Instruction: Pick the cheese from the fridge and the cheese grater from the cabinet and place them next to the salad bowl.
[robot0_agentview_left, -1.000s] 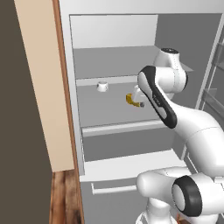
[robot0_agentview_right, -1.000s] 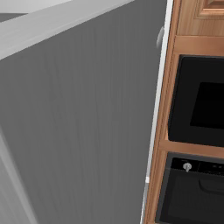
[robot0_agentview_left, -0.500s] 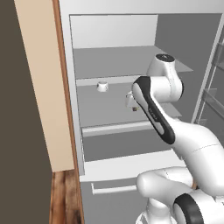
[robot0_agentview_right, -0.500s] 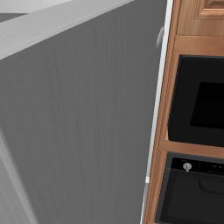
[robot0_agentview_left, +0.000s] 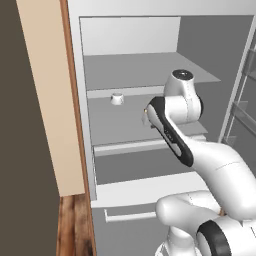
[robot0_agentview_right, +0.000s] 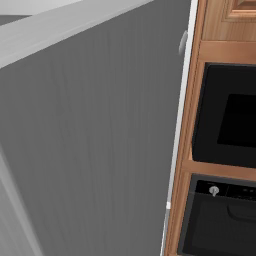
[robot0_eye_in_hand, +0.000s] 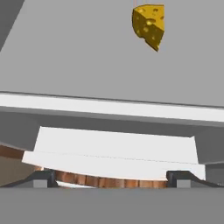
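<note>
The cheese (robot0_eye_in_hand: 149, 25), a small yellow-orange wedge with holes, rests on a grey shelf of the open fridge (robot0_agentview_left: 130, 127), near the top of the hand view. My gripper (robot0_eye_in_hand: 111, 179) is open, its two dark fingertips (robot0_eye_in_hand: 43, 177) spread wide at the bottom, well short of the cheese with nothing between them. In the left base view my white arm (robot0_agentview_left: 172, 132) reaches into the fridge at the middle shelf. The cheese grater, the cabinet and the salad bowl are out of view.
A small white cup (robot0_agentview_left: 117, 99) stands on the middle shelf to the left of my arm. The shelf's white front lip (robot0_eye_in_hand: 109, 107) lies between gripper and cheese. The grey fridge door (robot0_agentview_right: 90, 135) stands beside a wooden housing with black ovens (robot0_agentview_right: 225, 120).
My arm has swung left and down toward the middle shelf's front edge, now covering the cheese in the left base view. The jaws have spread wider.
</note>
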